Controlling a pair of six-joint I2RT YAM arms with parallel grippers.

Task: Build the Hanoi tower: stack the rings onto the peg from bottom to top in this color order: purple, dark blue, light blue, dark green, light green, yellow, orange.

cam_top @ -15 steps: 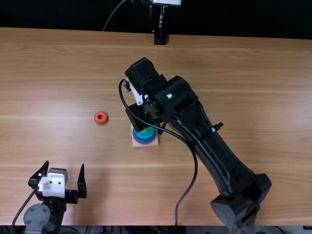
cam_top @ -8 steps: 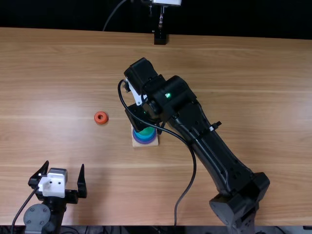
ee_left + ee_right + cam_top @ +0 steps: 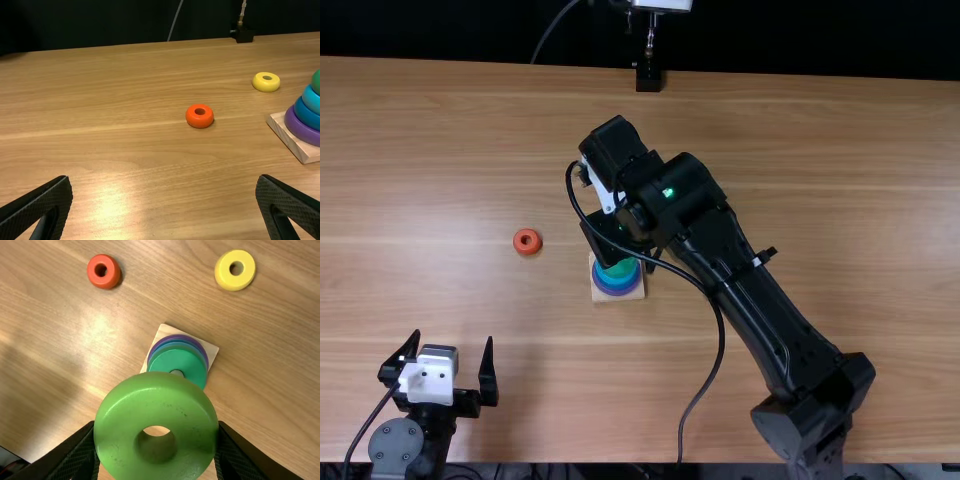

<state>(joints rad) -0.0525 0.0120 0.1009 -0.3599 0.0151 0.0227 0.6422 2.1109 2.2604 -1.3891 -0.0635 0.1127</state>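
Near the middle of the light brown table [image 3: 800, 150], the right gripper [image 3: 608, 240] reaches in above the stack, and its jaws are closed around the light green ring [image 3: 155, 407], one finger at each side of the rim. That ring is off the peg [image 3: 176, 373], its hole showing in the right wrist view, and from there it partly covers the stack. Under it, the pale wooden base [image 3: 286, 138] lies flat, with four rings on it: purple [image 3: 300, 129] at the bottom, then dark blue [image 3: 306, 115], then light blue [image 3: 312, 101], and dark green [image 3: 172, 360] on top, with the peg's tip in its hole. The orange ring [image 3: 520, 249] lies flat on the wood left of the base in the top view, well apart from it. The yellow ring [image 3: 265, 86] also lies flat, apart from both the base and the orange ring. At the near edge, on the left, the left gripper [image 3: 452, 341] has its jaws spread wide over the table. A small black stand [image 3: 648, 78] is at the table's far edge.
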